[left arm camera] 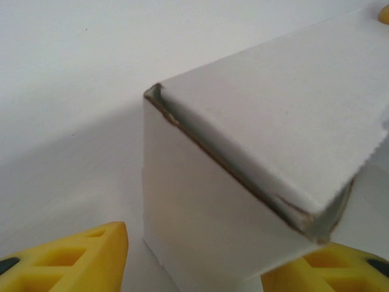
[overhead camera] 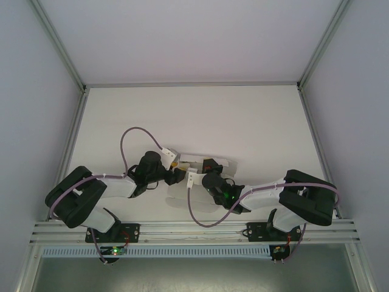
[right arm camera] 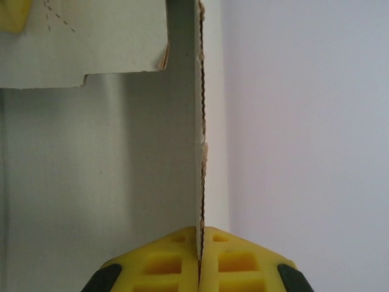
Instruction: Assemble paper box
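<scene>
From above, the paper box [overhead camera: 175, 196] is mostly hidden under the left gripper [overhead camera: 176, 167] and right gripper [overhead camera: 206, 171], so its shape cannot be told. In the left wrist view it runs out of frame at 3 and 6 o'clock, and a yellow scrap [left arm camera: 383, 13] at 1 o'clock is cut off. In the right wrist view the fingers [right arm camera: 164, 261] are cropped at 6 o'clock.

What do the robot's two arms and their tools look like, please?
Both the left arm and the right arm have white links, bulky black joint housings and a lilac cable. The left tool and right tool carry yellow fingers with cut-out cells and black bases.
</scene>
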{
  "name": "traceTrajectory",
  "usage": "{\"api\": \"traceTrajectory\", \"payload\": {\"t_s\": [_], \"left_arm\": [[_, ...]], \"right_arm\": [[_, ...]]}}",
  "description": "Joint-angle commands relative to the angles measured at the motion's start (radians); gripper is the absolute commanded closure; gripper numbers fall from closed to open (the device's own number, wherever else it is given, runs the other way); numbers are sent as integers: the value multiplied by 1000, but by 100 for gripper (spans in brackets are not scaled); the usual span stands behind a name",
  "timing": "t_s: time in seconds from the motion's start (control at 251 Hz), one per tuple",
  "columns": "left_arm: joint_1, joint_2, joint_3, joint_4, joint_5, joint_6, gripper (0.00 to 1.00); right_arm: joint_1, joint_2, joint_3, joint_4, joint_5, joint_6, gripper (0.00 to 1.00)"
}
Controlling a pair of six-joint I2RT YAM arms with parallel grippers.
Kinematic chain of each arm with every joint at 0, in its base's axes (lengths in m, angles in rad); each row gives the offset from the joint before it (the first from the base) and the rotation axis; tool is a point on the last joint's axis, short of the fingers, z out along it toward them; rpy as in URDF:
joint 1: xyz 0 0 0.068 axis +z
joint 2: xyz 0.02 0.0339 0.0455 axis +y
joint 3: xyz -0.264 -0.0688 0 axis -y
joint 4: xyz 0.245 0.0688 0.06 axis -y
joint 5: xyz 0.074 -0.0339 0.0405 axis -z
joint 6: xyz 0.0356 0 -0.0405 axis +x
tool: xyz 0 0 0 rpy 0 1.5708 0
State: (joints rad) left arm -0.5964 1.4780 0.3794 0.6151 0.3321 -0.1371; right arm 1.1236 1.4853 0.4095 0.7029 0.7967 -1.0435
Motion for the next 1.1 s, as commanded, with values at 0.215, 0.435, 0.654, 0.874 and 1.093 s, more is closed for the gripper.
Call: {"api": "traceTrajectory", "payload": {"t_s": [0.215,0.435,0.654,0.874,1.093], "left_arm": [[-53,62,62,80,-283,-15,73],[-65,129,64,106,-549,-79,93],[-97,161,66,104,-757,-68,100],[-138,209,92,55,-996,-199,100],[-141,222,142,-143,-1175,-429,100]], "right_arm": [[18,-5,4,-122,-44,67,100],[18,-27,2,-173,-47,109,100],[12,-53,8,-237,-44,153,100],[8,-70,29,-335,-39,213,100],[7,-59,43,-383,-11,245,100]]}}
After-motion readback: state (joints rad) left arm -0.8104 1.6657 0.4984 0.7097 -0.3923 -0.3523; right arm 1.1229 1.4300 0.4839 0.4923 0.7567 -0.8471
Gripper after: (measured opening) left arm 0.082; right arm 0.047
